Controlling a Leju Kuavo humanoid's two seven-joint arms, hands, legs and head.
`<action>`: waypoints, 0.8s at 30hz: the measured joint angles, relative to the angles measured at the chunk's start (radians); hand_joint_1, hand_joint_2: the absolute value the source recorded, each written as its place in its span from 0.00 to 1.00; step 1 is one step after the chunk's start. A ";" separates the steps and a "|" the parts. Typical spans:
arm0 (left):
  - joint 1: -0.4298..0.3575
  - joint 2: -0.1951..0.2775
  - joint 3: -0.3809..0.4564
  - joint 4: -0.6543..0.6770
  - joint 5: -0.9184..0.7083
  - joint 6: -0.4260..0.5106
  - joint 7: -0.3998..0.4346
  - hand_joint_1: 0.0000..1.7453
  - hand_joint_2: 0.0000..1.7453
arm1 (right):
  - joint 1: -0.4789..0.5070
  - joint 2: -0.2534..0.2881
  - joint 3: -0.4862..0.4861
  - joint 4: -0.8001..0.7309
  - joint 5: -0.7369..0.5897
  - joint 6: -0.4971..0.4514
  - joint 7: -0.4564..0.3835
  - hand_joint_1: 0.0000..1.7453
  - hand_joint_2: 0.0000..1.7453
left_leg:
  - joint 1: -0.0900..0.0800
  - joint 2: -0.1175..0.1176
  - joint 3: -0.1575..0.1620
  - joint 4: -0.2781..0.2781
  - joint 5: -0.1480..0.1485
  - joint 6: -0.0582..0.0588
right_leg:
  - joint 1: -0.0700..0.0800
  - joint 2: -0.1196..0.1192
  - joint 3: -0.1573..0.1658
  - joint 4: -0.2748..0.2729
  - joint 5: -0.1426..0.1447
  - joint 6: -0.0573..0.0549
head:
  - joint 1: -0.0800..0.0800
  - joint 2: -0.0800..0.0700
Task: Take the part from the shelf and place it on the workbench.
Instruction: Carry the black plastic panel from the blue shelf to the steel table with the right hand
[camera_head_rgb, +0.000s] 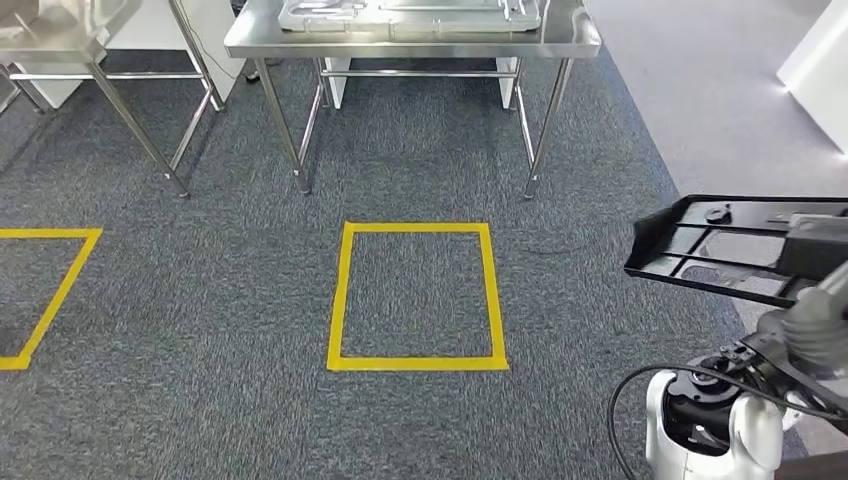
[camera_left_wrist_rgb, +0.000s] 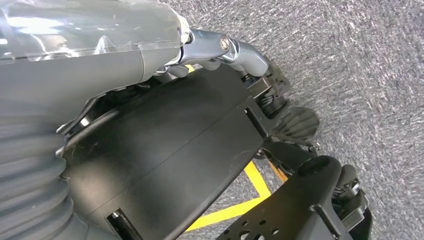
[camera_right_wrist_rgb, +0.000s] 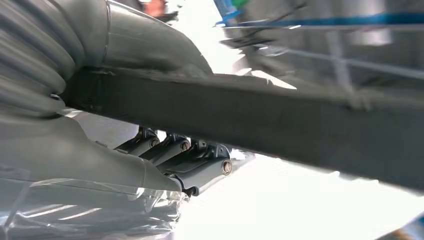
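Note:
The part (camera_head_rgb: 715, 240) is a flat black plastic frame with openings, held out level above the carpet at the right edge of the head view. My right hand (camera_head_rgb: 815, 250) grips its near end. In the right wrist view the part (camera_right_wrist_rgb: 280, 120) runs as a dark bar between the thumb and the fingers (camera_right_wrist_rgb: 170, 152) of my right hand (camera_right_wrist_rgb: 100, 160). The steel workbench (camera_head_rgb: 420, 45) stands ahead at the top of the head view, beyond a yellow taped square (camera_head_rgb: 345, 300). My left hand (camera_left_wrist_rgb: 235, 55) hangs over the carpet with its fingers stretched out, holding nothing.
A grey tray-like piece (camera_head_rgb: 400, 12) lies on the workbench. A second steel table (camera_head_rgb: 60, 45) stands at the upper left, and part of another yellow square (camera_head_rgb: 60, 285) marks the floor at the left. A white unit (camera_head_rgb: 820, 60) stands on the lighter floor at the upper right.

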 joint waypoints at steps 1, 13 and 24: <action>0.001 0.000 0.000 0.000 0.002 0.002 -0.001 0.00 1.00 | -0.007 -0.006 0.000 0.025 -0.007 0.002 0.009 1.00 1.00 | 0.001 0.000 0.000 -0.002 0.004 -0.002 | 0.001 0.000 -0.001 0.000 0.000 -0.002 | 0.000 0.000; 0.007 0.001 0.001 0.000 0.014 0.007 -0.002 0.00 1.00 | -0.066 -0.035 0.003 0.164 -0.001 0.020 0.036 1.00 1.00 | 0.004 -0.001 0.002 -0.012 0.011 -0.028 | 0.008 -0.001 -0.003 0.003 0.000 -0.012 | 0.000 0.000; 0.010 -0.001 0.001 0.000 0.011 0.006 0.011 0.00 1.00 | -0.067 -0.051 -0.001 0.195 -0.006 0.025 0.043 1.00 1.00 | 0.016 0.007 0.043 -0.089 0.050 -0.001 | -0.004 0.002 -0.089 0.184 -0.094 0.016 | 0.000 0.000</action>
